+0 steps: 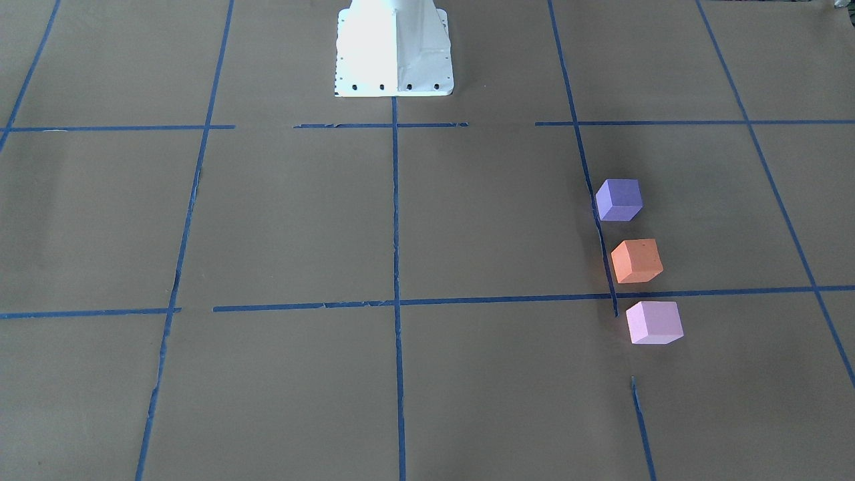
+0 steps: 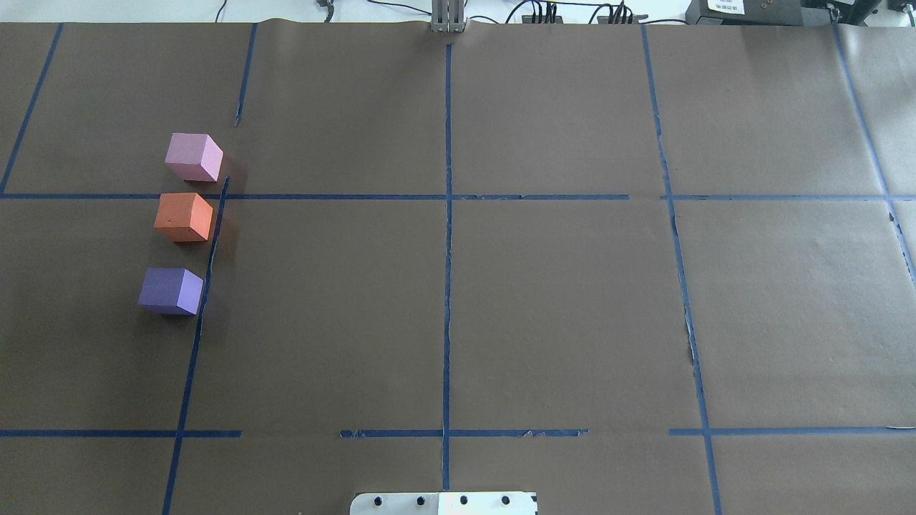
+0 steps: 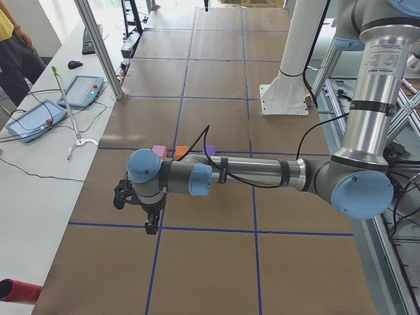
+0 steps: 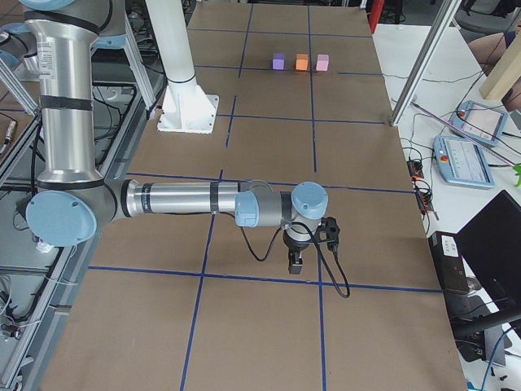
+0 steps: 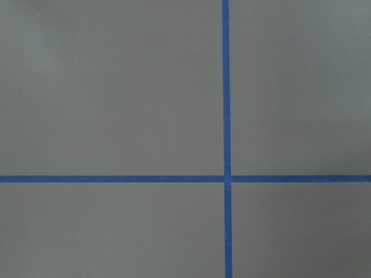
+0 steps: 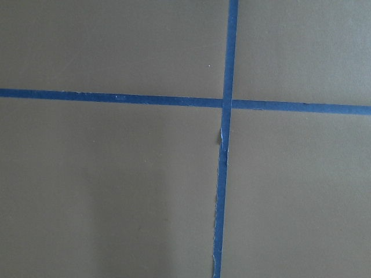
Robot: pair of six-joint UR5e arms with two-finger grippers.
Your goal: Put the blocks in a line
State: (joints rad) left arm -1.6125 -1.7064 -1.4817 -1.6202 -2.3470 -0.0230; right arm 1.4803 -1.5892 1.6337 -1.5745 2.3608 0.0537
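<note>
Three cubes stand in a straight row on the brown paper, a small gap between each: purple block [image 1: 619, 199], orange block [image 1: 636, 260], pink block [image 1: 654, 322]. In the overhead view they run along a blue tape line at the left: pink [image 2: 193, 157], orange [image 2: 184, 216], purple [image 2: 170, 290]. No gripper touches them. My left gripper [image 3: 147, 220] shows only in the exterior left view, held over the paper away from the blocks. My right gripper [image 4: 295, 262] shows in both exterior views, far from the blocks. I cannot tell whether either is open or shut. Both wrist views show only paper and tape.
The white robot base [image 1: 393, 50] stands at the table's middle edge. Blue tape lines [image 2: 447, 250] form a grid on the paper. A side bench with tablets [image 3: 82, 90] and a person [image 3: 13, 46] is beyond the table's far side.
</note>
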